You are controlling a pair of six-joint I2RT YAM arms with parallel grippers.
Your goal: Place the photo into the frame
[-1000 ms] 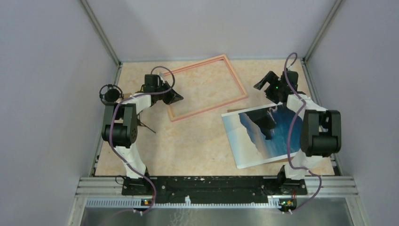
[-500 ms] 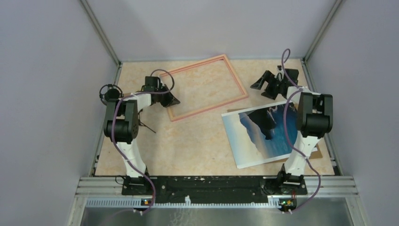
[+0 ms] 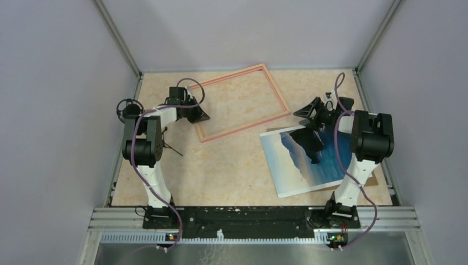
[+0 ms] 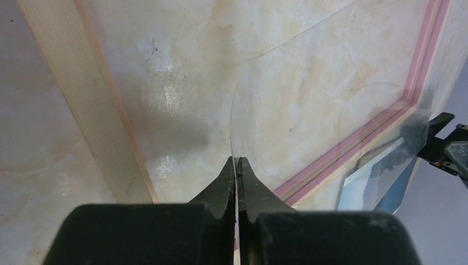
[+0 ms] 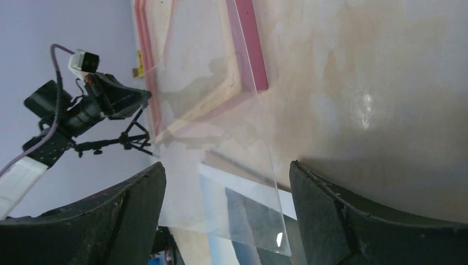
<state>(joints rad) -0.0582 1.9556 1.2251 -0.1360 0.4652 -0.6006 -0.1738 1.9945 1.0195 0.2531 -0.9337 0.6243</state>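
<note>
The salmon-pink frame (image 3: 243, 102) lies flat at the far middle of the table, with nothing inside it. The photo (image 3: 309, 160) lies face up at the near right on brown cardboard (image 3: 376, 180). My left gripper (image 3: 203, 116) sits over the frame's left corner, shut on the edge of a thin clear sheet (image 4: 233, 118). My right gripper (image 3: 310, 113) hovers open at the photo's far edge. In the right wrist view the clear sheet (image 5: 221, 182) hangs between its fingers (image 5: 226, 165) without touching them, above the photo (image 5: 218, 251). The pink rail (image 5: 251, 44) lies beyond.
A small black stand (image 3: 173, 149) sits beside the left arm. Grey walls close the table in on the left, right and far sides. The metal base rail (image 3: 248, 218) runs along the near edge.
My right gripper has swung down and left toward the photo's far edge, and its jaws have narrowed a little. The left gripper has barely shifted, still pinching the sheet.
</note>
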